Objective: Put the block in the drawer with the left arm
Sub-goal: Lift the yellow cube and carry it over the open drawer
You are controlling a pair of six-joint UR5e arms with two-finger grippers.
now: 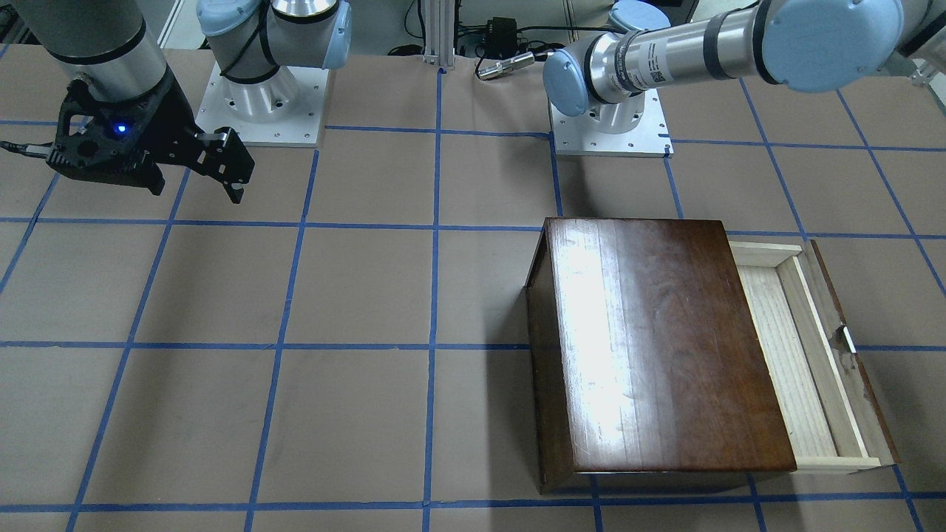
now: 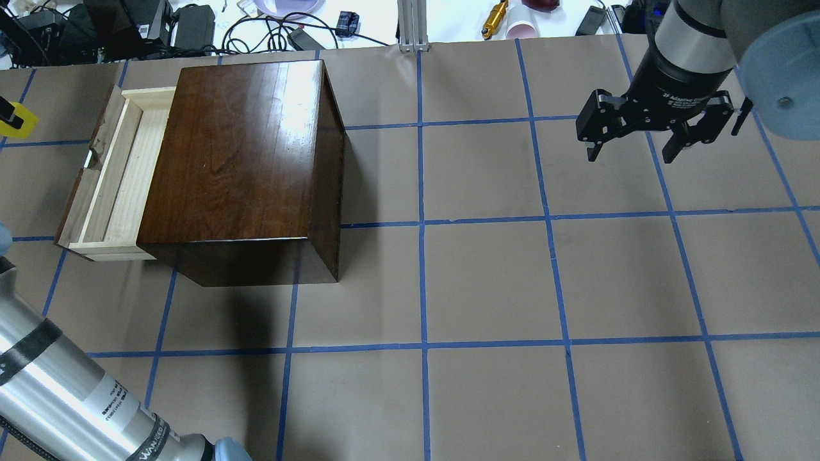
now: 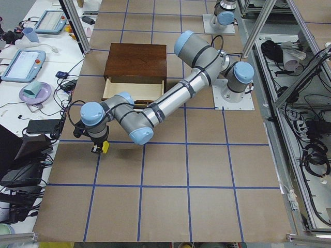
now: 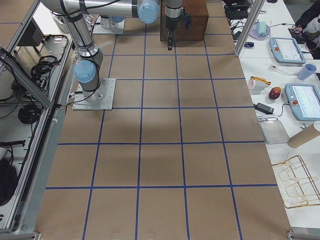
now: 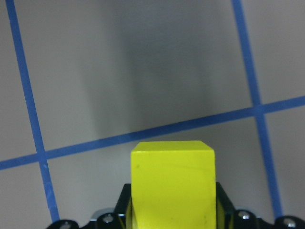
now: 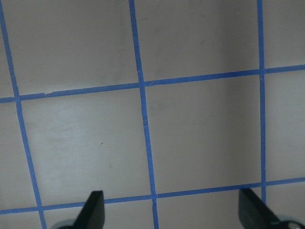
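The yellow block [image 5: 172, 183] is held between the fingers of my left gripper [image 3: 98, 146], which is shut on it. In the exterior left view the block [image 3: 105, 147] hangs a little above the table, about one grid square out from the drawer's front. It shows at the left edge of the overhead view [image 2: 19, 123]. The drawer [image 2: 115, 173] is pulled open from the dark brown cabinet [image 2: 237, 153], and its pale tray [image 1: 794, 362] is empty. My right gripper [image 2: 631, 150] is open and empty above the table, far from the cabinet.
The left arm's forearm [image 2: 70, 397] reaches across the near left corner. The arm bases [image 1: 610, 118] stand behind the cabinet. A metal post [image 2: 413, 25], cables and cups line the table's far edge. Blue tape marks a grid on the brown table [image 2: 487, 282].
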